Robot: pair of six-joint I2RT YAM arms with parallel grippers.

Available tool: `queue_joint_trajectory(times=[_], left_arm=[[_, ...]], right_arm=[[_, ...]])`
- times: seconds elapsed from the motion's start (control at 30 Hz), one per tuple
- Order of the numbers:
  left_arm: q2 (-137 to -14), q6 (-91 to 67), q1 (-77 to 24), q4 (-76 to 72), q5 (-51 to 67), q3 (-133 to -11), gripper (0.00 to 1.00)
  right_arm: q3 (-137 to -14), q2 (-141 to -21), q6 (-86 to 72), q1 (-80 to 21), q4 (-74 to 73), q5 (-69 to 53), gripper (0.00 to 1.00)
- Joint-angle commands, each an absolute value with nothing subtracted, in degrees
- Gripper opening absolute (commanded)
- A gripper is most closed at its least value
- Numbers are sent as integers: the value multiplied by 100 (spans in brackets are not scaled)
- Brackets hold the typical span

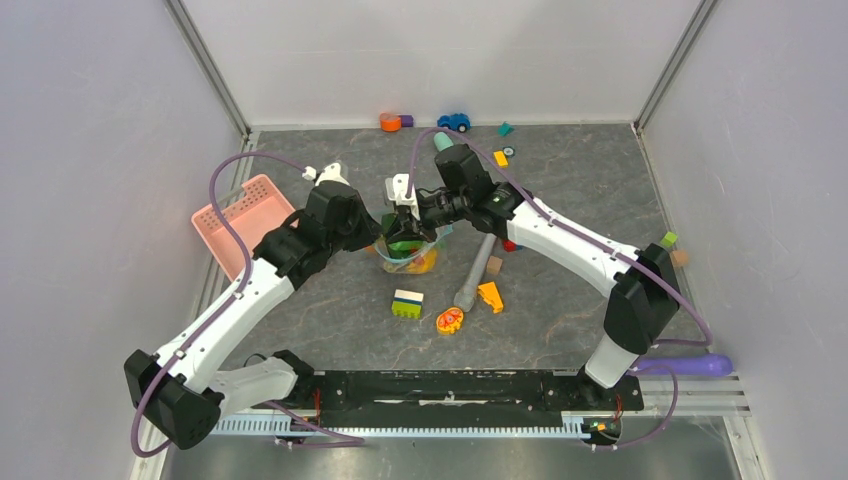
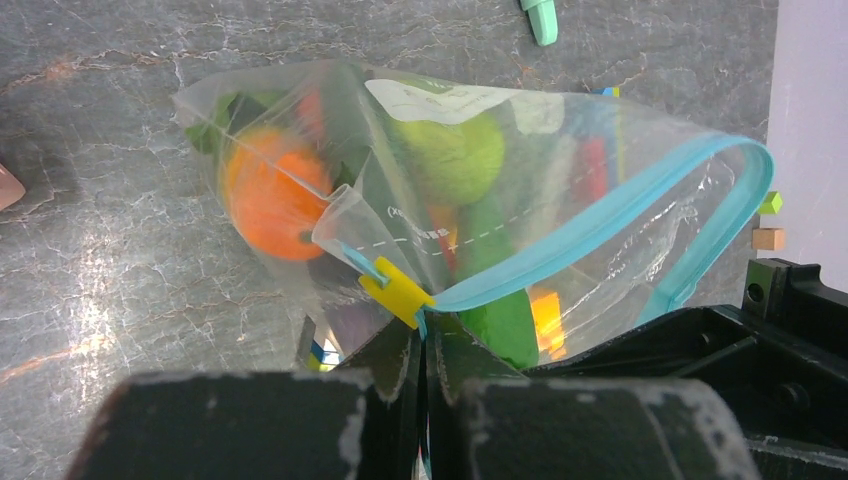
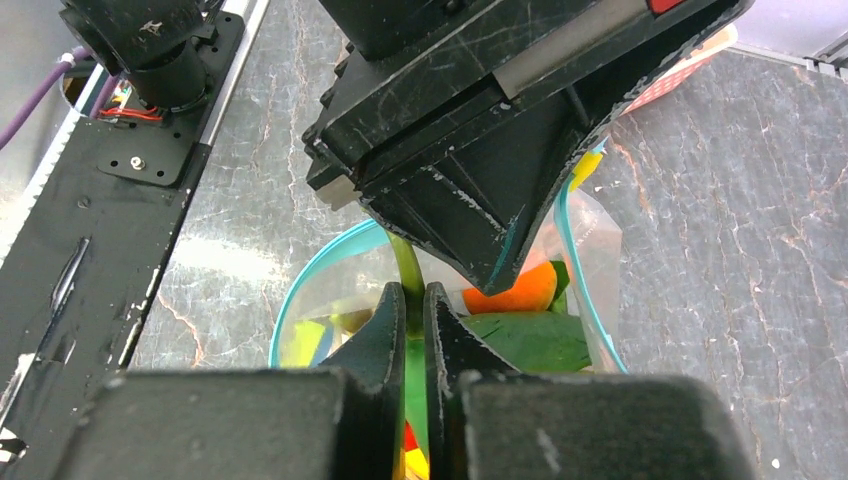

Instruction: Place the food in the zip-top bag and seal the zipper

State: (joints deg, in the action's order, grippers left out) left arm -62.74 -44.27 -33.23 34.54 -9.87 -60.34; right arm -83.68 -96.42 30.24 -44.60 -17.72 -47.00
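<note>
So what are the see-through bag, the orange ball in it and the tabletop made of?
The bag: thin clear plastic film, glossy; it creases and shows its contents. The orange ball: probably moulded plastic, evenly coloured, though blurred by the film. The tabletop: grey, veined like marble, though possibly a printed laminate.

Nothing legible in any view. White label on zip-top bag: print too faint and blurred to read. Small pale lettering beside a dashed line on the bag film, near zipper: too small to make out.
</note>
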Motion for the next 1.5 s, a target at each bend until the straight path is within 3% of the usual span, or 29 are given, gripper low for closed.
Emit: queue_joint_trajectory(times=[0.0,0.17,0.53,0.73,1.0,1.13,1.23,1.3,1.37,1.47], left_arm=[[-6186,-4290,-3349,3226,-942,-6091,2],[-6179,-4302,-3347,3251,-993,-6100,2],[-6001,-4361,-3348,3499,-1372,-6126,2],[-5931,-4223,-3349,3273,-1099,-6084,2],[-6119,-4212,-3349,2632,-639,-6131,2],[-6153,-4111,-3349,2663,-721,-6235,9],[-6058,-4020,-3348,2741,-827,-6192,22],[-5931,-3882,-3349,2823,-900,-6133,54],[-5687,-3684,-3349,2912,-975,-5990,96],[-5253,-3510,-3349,2981,-1228,-5787,100]], right_arm=[[-8455,-9649,3061,-4449,-1735,-4947,0],[-8387,-9513,2679,-4454,-1582,-4406,0],[-7918,-8985,1872,-4438,-1222,-1680,0],[-8024,-9162,1695,-4438,-1314,-1421,0],[-8314,-9639,1581,-4604,-1365,-2160,0],[-8347,-9806,1596,-4674,-1477,-2248,0],[-8416,-9935,1541,-4676,-1566,-2364,0],[-8454,-9983,1483,-4676,-1560,-2347,0],[-8511,-10027,1423,-4676,-1565,-2242,0],[-8553,-10087,1420,-4671,-1607,-2053,0]])
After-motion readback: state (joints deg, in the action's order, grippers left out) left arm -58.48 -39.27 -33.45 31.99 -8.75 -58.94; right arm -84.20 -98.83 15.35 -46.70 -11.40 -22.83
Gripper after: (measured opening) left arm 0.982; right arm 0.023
